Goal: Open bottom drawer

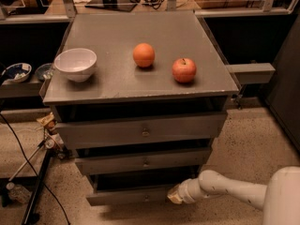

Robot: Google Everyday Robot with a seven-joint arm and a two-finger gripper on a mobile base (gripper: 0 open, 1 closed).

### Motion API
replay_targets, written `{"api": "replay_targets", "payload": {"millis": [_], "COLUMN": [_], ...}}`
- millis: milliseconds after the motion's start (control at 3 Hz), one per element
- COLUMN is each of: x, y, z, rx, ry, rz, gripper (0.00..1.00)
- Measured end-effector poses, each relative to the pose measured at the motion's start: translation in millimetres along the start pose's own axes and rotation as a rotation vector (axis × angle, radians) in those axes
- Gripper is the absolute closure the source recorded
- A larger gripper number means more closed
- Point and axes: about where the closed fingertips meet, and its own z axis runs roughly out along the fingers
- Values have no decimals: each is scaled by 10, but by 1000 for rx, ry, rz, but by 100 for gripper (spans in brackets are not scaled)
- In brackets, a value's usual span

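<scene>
Gripper (174, 194) at right end of bottom drawer (125, 197); I cannot tell its grip state. Drawer looks clearly out; pull looks done.

Things on the worktop (117, 36), claw (172, 194) below.
The bowl (75, 63) left, orange (144, 55) centre, apple (184, 70) right of it; the claw is at the right end of the bottom drawer (126, 196), low in the frame.

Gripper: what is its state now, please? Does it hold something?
Gripper: low, at the right end of the bottom drawer front; open, closed or holding cannot be told.
</scene>
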Motion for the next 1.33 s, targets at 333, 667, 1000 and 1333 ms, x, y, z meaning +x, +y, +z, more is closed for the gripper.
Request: {"api": "replay_targets", "payload": {"millis": [333, 667, 1000, 1333], "x": [21, 21, 21, 21], "y": [24, 24, 24, 25], "z": [1, 1, 1, 1], "rx": [-3, -3, -3, -3], "ry": [1, 1, 1, 1], "rz": [3, 3, 3, 3], "gripper": [73, 50, 27, 4]}}
